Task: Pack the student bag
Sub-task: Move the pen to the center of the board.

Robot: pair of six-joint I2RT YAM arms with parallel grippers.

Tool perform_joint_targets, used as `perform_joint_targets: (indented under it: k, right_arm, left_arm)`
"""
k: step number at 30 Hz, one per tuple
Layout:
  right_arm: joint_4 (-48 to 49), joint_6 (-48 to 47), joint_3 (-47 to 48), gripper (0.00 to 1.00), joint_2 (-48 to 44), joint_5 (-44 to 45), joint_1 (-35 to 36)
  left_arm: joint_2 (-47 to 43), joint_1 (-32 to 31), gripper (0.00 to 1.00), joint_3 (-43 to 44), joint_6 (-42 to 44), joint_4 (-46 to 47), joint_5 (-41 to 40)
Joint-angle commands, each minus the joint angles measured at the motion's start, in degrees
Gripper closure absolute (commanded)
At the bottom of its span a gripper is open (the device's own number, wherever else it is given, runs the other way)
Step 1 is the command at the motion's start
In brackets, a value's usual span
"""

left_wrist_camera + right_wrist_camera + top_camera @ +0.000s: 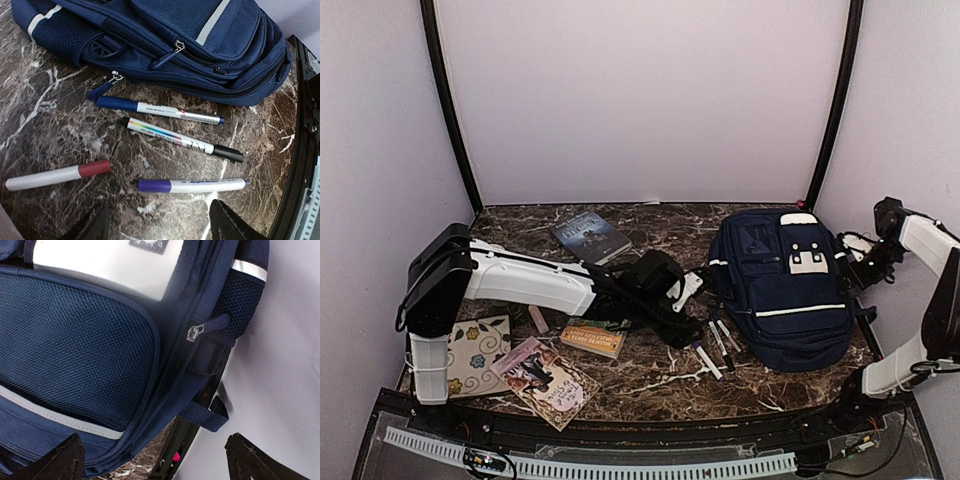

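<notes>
Left end effector [162, 231]: jaws wide apart, nothing between them, positioned above four markers on the desk [45, 115]: blue-capped marker [160, 111], black-capped marker [180, 140], red-capped marker [57, 176], purple-capped marker [192, 185]. Right end effector [160, 465]: jaws wide apart, empty, close to the side of the student bag [780, 290]. Student bag lies front upward on the desk's right side, markers just beside it.

Dark marble table [632, 386] — on it the student bag [785, 290], four markers [172, 113], several books [590, 236].
</notes>
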Motion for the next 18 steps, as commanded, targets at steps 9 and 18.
perform_joint_targets:
  k: [9, 18]
  right_arm:
    - [1.7, -1.3, -3.6, 0.02, 0.5, 2.3, -1.4]
    - [-0.2, -0.5, -1.9, 0.03, 1.6, -0.4, -1.6]
  left_arm:
    - [14.7, -0.3, 0.54, 17.6, 3.7, 2.3, 1.0]
    - [28.6, -0.4, 0.72, 34.3, 2.0, -7.0, -1.1]
